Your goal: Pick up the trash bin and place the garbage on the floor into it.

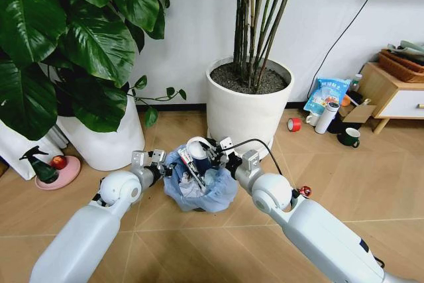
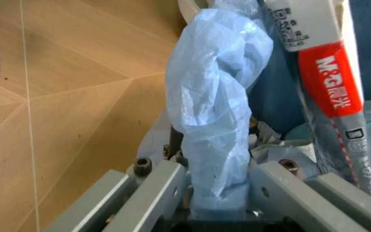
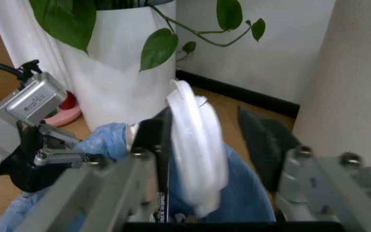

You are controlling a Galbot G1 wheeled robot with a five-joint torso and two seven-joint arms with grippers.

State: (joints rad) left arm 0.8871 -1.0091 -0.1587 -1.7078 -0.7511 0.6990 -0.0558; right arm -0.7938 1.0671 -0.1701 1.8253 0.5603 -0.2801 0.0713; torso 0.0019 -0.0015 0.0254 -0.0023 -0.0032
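— Where was the trash bin (image 1: 199,190) found, and how was it held?

— It was seen low in the centre of the head view, on the floor (image 1: 331,177) in front of the large white plant pot (image 1: 248,107). The left gripper (image 1: 158,164) was placed at the bin's left rim, and in the left wrist view its jaws were clamped on a bunched fold of the light-blue plastic bag (image 2: 214,111).

— And the other arm?

— The right gripper (image 1: 213,149) was held over the bin's upper right rim. In the right wrist view a white ring-shaped piece (image 3: 195,150) was seen against one finger while the other stood well apart; whether it was truly gripped could not be told.

— How would the bin be expected to handle?

— It was judged light and small, but the liner thin, slippery and easily torn; a hold on plastic alone would be likely to slip. The stiff rim beneath the folded bag was judged the better place. A red-and-white tube (image 2: 327,92) was seen already lying inside.

— Was garbage left outside?

— A tiny red-capped bottle (image 1: 305,191) was seen beside the right arm.
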